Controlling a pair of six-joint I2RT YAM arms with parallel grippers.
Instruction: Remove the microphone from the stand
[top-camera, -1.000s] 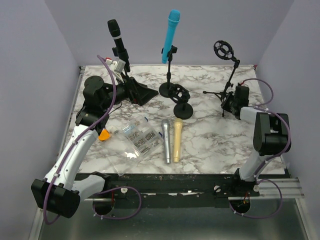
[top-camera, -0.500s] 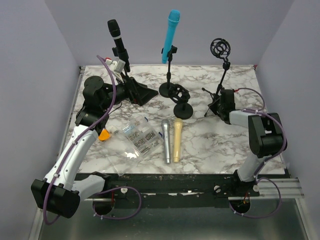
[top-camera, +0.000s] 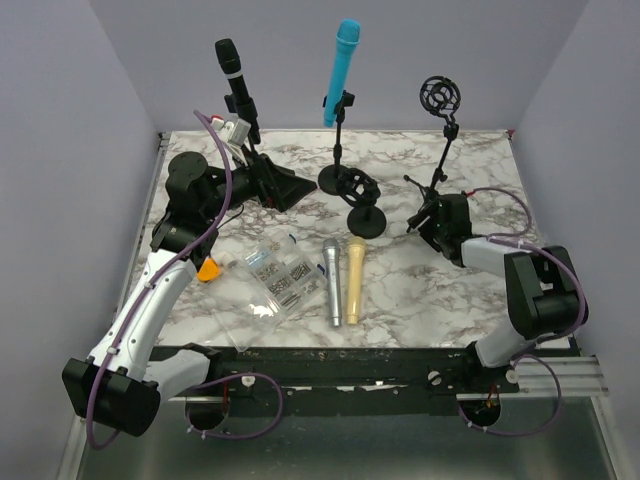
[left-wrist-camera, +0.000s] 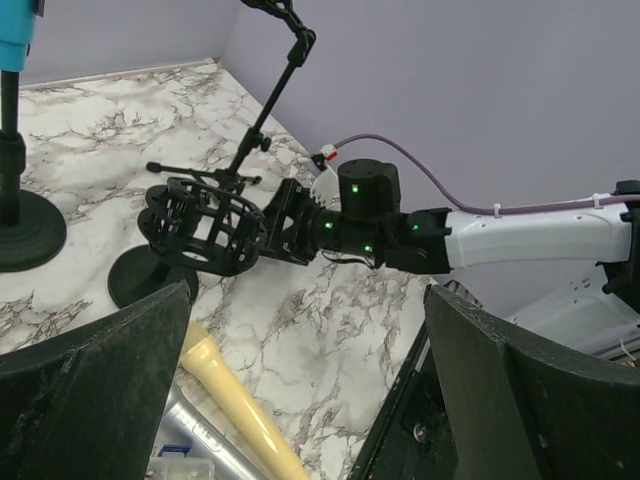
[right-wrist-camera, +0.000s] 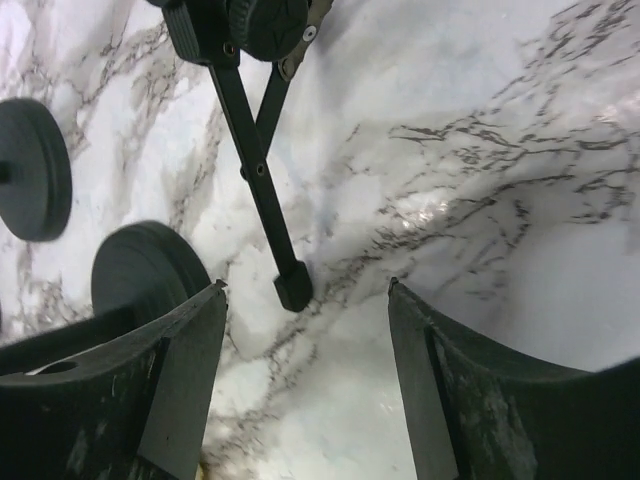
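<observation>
A black microphone (top-camera: 232, 78) stands in a stand at the back left, and a blue microphone (top-camera: 342, 68) sits in its clip on a round-based stand (top-camera: 338, 180) at the back middle. My left gripper (top-camera: 283, 188) is open, high above the table just below the black microphone, and its wrist view shows nothing between the fingers (left-wrist-camera: 100, 370). The right gripper (right-wrist-camera: 305, 335) is open at the foot of an empty tripod stand (top-camera: 441, 150). The tripod's leg tip (right-wrist-camera: 293, 290) lies just ahead of its fingers, just released.
A silver microphone (top-camera: 331, 285) and a gold one (top-camera: 354, 280) lie side by side at the front middle. A low stand with an empty shock mount (top-camera: 362, 200) sits behind them. A clear plastic box of small parts (top-camera: 275, 280) lies left of them. Walls close in at the sides and back.
The right gripper carried the tripod stand leftward while shut on its leg, then opened and let go. The left arm has not moved.
</observation>
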